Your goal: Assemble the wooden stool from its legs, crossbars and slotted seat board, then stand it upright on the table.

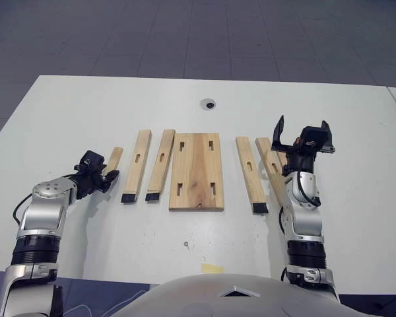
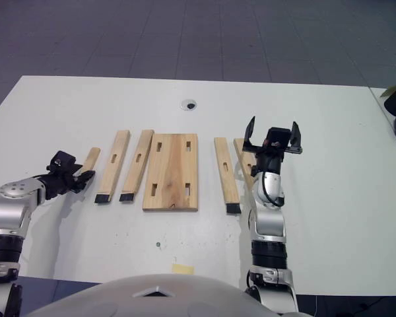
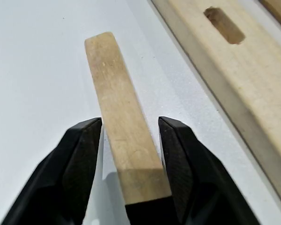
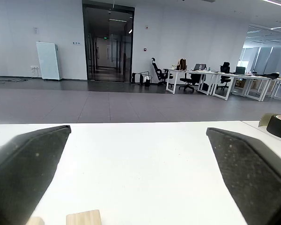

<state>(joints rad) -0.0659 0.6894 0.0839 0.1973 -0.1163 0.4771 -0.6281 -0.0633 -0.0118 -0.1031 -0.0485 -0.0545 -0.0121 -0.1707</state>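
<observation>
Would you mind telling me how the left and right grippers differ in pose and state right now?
The left gripper is down at the table, while the right gripper is raised above it. The left's fingers straddle the short crossbar with gaps on both sides; the right's spread wide around nothing. Both are open.

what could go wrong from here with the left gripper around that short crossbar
1. The left gripper straddles the crossbar near one end, fingers not yet touching; gripped there, the bar may swing or slip when lifted.
2. The nearest slotted leg lies close beside; a finger could nudge it.
3. The right gripper hangs open above the outermost right leg, partly under that arm; lowering could knock it.
</observation>
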